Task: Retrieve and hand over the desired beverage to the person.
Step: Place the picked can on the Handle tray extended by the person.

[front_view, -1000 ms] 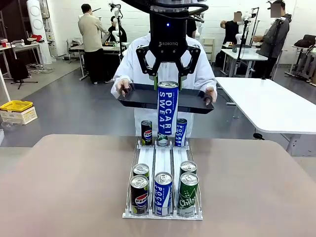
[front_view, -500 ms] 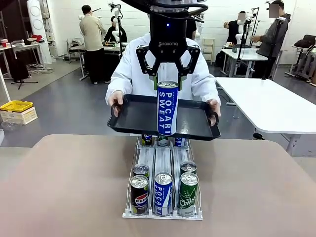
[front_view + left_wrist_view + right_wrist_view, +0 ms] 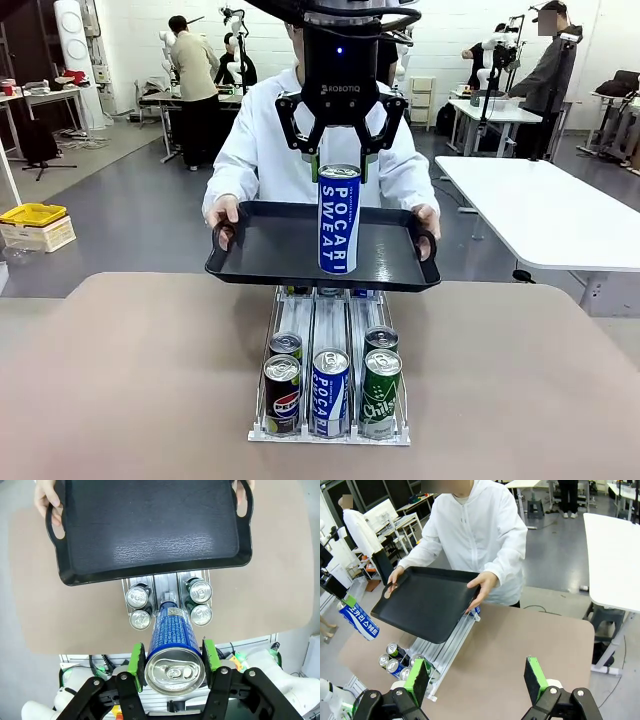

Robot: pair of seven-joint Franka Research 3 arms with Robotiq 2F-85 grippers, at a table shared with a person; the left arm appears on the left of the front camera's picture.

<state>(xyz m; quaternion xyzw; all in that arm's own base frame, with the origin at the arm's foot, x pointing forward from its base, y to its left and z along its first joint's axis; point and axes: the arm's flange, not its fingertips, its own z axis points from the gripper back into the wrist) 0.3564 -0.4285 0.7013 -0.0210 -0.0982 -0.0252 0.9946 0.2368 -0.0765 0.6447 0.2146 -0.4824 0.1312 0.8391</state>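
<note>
My left gripper (image 3: 339,172) hangs over the middle of the table, shut on a tall blue Pocari Sweat can (image 3: 339,222) held upright by its top. In the left wrist view the green pads (image 3: 136,660) clamp the can (image 3: 172,635) on both sides. The person (image 3: 262,140) in a white hooded jacket stands at the far side and holds a black tray (image 3: 270,250) with both hands. The can hangs just on my side of the tray's near rim (image 3: 150,572), above the can rack. My right gripper (image 3: 476,680) is open and holds nothing.
A white can rack (image 3: 330,320) stands mid-table with several cans at its front end: Pepsi (image 3: 282,393), Pocari (image 3: 330,390), green Chilsung (image 3: 380,392). The tray covers its far end. A white table (image 3: 560,215) stands at the right.
The person has brought the tray lower and closer to me, so it now hides the cans at the rack's far end. My left gripper and its can have stayed in place.
</note>
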